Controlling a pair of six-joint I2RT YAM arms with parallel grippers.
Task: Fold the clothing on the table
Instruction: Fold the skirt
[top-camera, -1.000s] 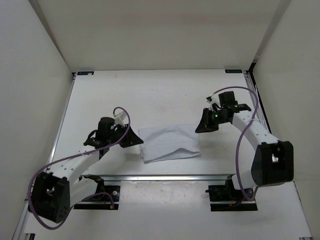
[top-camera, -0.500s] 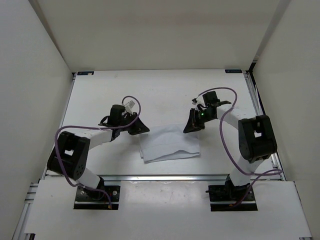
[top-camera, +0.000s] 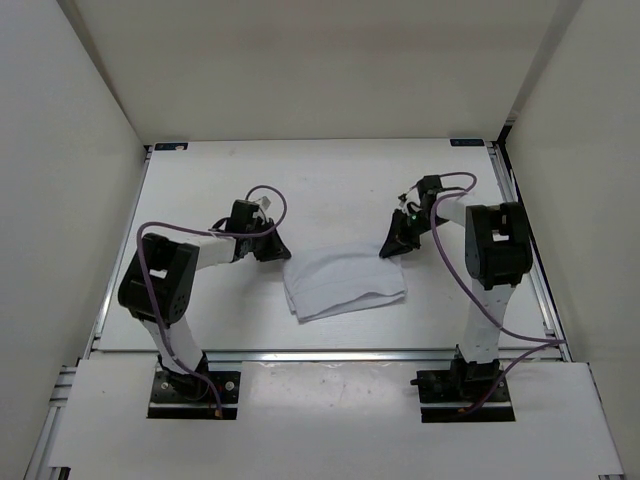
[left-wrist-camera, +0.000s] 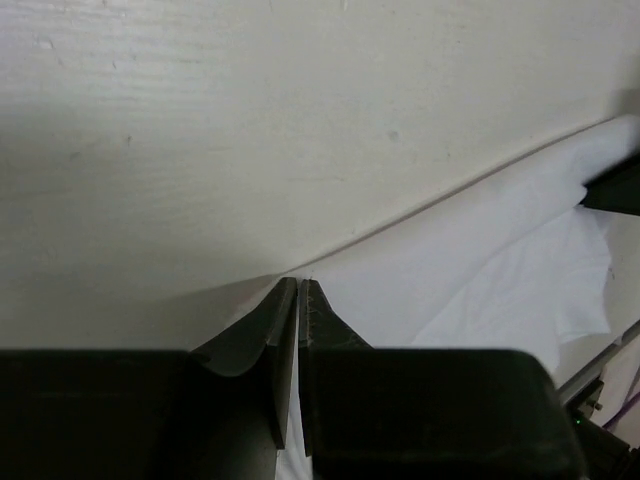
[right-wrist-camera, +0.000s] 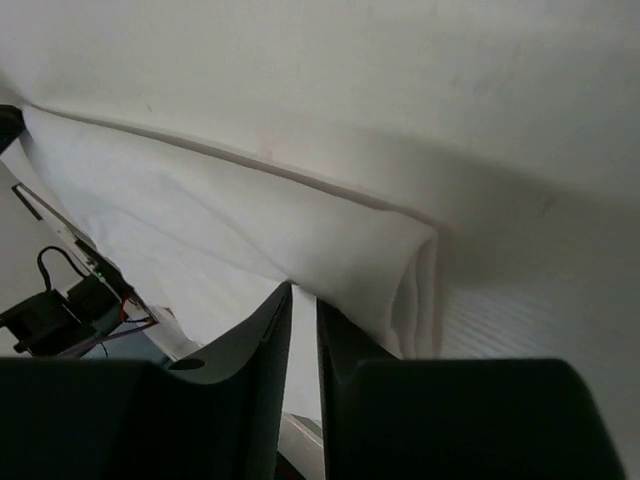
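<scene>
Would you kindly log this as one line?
white fabric garment; left gripper shut on left corner; right gripper at right corner, grip unclear

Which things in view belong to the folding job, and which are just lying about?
Job:
- clothing
- table
- left tool and right tool, each pinched on the clothing's far edge

Not the job (nothing loose, only fixtures):
- purple cables
- front rail
- base plates

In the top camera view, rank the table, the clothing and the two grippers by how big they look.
Largest: table.
Next: clothing.
Smallest: left gripper and right gripper, which look about alike, so unranked.
</scene>
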